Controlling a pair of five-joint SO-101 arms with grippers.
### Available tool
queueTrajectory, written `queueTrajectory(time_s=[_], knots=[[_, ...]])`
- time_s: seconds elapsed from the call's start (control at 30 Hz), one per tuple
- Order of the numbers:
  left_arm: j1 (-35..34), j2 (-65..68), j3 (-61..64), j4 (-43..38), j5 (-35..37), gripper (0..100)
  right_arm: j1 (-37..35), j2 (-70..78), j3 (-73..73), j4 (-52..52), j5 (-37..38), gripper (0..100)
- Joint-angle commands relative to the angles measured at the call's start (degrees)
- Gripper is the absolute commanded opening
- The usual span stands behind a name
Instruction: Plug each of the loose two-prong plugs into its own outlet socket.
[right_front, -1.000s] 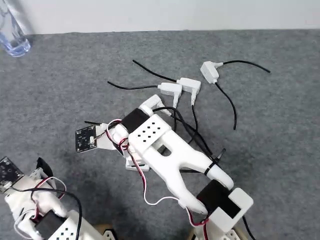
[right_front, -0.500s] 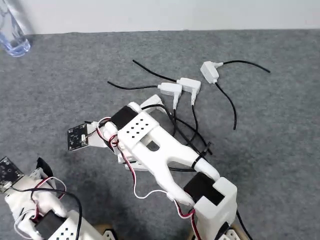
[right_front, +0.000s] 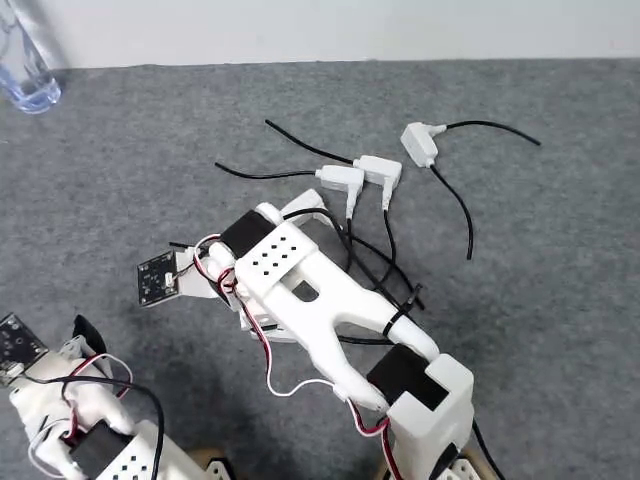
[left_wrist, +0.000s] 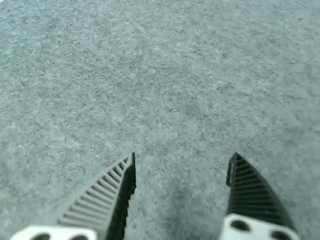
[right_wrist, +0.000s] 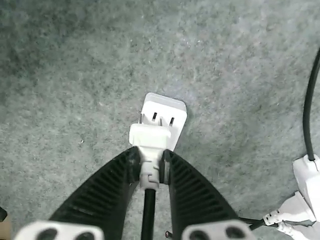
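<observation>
Right gripper (right_wrist: 150, 152) is pinching a white plug (right_wrist: 149, 136) by its neck, with a black ribbed finger (right_wrist: 107, 190) on either side. The plug's black cord (right_wrist: 148, 212) trails back out between them. The plug's nose is right up against a small white socket (right_wrist: 167, 110) that lies flat on the grey carpet (right_wrist: 75, 75). Its front overlaps the socket's near edge but its prongs sit a little left of the two slots. Are the prongs actually seated? Not yet; they look to be beside the slots and no more.

Over to the left gripper (left_wrist: 182, 162): jaws spread wide, nothing between them, hanging just above the carpet.

Stepping back, the right arm (right_front: 310, 290) lies stretched across the middle of the carpet, covering the plug and socket it is working on. The left arm (right_front: 90, 420) sits tucked in the near left corner. Just beyond the right arm, two more white connectors (right_front: 340, 178) lie side by side and touching, each with black cables (right_front: 260, 175) running off it. A third connector (right_front: 420, 143) sits apart from that pair, farther right, with its own black lead (right_front: 490, 125) curling away. In the far left corner, at the carpet's edge, stands a clear bottle (right_front: 25, 75).
</observation>
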Motion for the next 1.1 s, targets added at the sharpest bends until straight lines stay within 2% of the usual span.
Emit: queueTrajectory(time_s=[0.0, 0.27, 0.67, 1.07], knots=[[0.3, -0.4, -0.4, 0.4, -0.4, 28, 2.2, 0.0, -2.8, -0.7, 0.5, 0.8], [0.3, -0.4, -0.4, 0.4, -0.4, 28, 4.3, 0.0, -2.8, -1.7, 2.1, 0.8], [0.3, -0.4, -0.4, 0.4, -0.4, 28, -0.9, 3.4, -2.8, -3.2, -0.3, 0.8], [0.3, -0.4, -0.4, 0.4, -0.4, 28, -0.7, 3.6, -4.3, 0.6, -1.1, 0.8]])
